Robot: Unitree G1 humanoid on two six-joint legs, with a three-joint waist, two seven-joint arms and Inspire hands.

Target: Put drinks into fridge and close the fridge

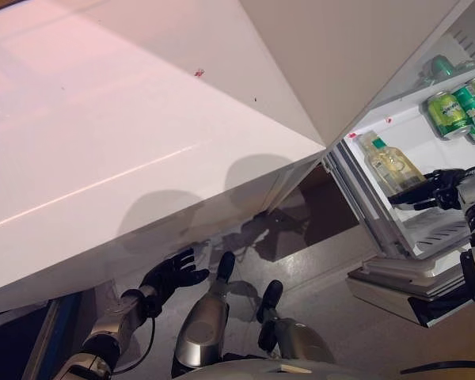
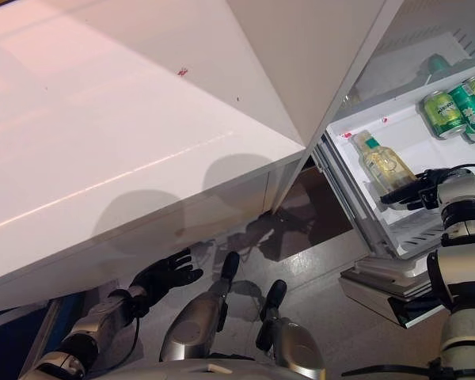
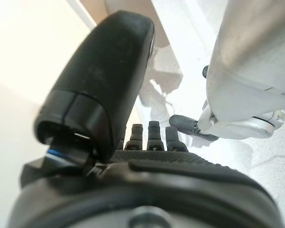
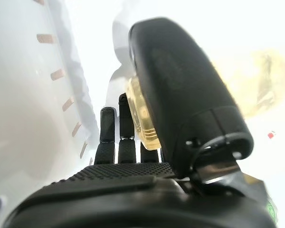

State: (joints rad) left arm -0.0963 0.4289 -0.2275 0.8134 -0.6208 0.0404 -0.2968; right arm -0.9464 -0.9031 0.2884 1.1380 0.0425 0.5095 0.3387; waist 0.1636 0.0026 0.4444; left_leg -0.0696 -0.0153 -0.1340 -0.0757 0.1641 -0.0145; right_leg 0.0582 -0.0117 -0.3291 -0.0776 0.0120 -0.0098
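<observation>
A clear bottle of pale yellow drink with a green cap (image 1: 392, 165) sits on a white shelf (image 1: 439, 229) inside the open fridge at the right. My right hand (image 1: 429, 191) is at the bottle's base. In the right wrist view its fingers (image 4: 126, 137) are straight and its thumb (image 4: 180, 95) lies across the bottle (image 4: 263, 88), not curled round it. Green cans (image 1: 459, 112) lie on the same shelf. My left hand (image 1: 170, 277) hangs low with its fingers spread, empty, below the edge of the white counter.
The white counter takes up the left and middle, its lower edge just above my left hand. White drawers (image 1: 396, 285) stick out at the fridge's bottom right. Grey floor (image 1: 332, 261) lies below.
</observation>
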